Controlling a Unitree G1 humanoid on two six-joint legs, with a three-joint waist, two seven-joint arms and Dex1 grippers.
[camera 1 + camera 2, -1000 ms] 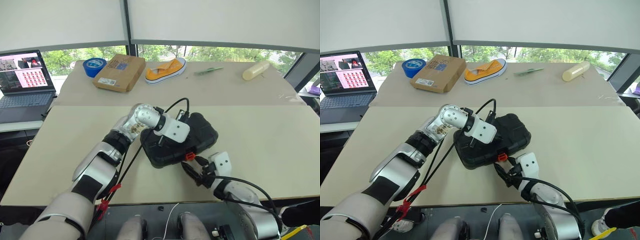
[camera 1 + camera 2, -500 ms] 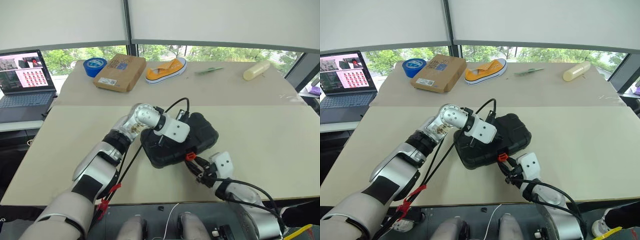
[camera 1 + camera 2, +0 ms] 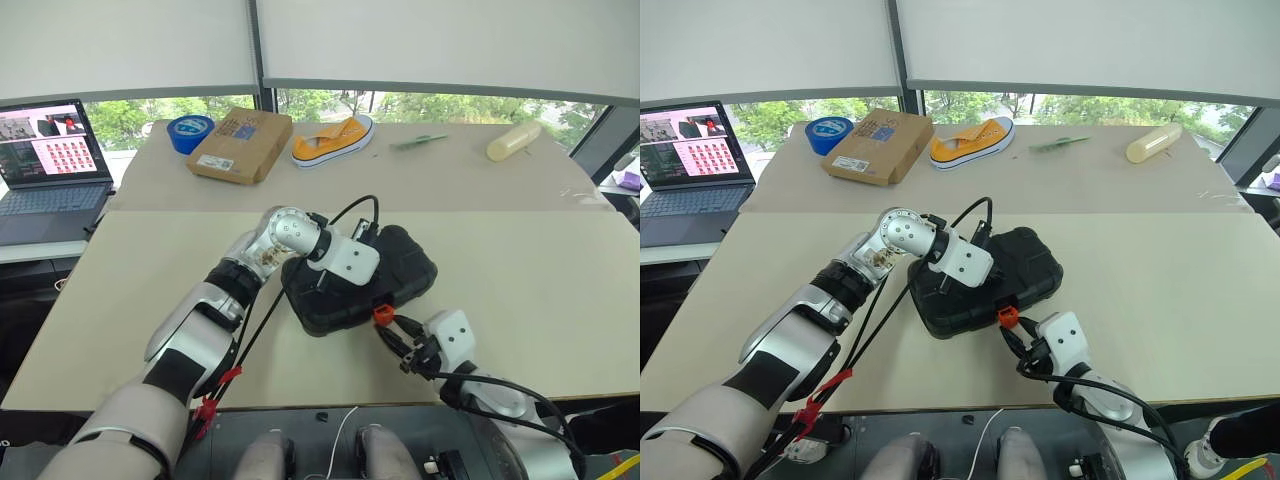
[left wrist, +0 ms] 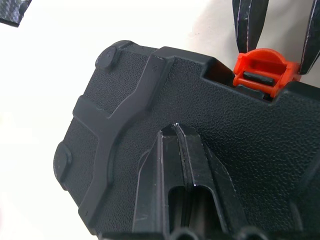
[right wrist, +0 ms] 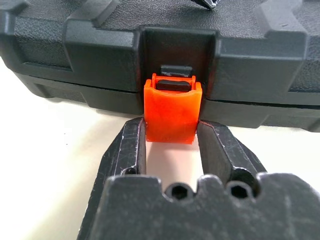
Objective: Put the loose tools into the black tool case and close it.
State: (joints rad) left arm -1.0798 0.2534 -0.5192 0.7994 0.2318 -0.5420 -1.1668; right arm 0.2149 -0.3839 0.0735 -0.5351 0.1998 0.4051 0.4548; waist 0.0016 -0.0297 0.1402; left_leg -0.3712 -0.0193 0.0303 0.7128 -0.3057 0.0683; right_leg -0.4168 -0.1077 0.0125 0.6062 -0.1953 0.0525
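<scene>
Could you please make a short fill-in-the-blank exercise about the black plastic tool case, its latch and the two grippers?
1. The lid of the black moulded plastic tool case is ____.
2. The left gripper, its fingers shut, rests on the case's ____.
3. The two fingers of the right gripper stand on either side of the small ____ latch.
4. The yellow canvas shoe lies beside the brown ____ box.

Missing words: closed; lid; orange; cardboard
</scene>
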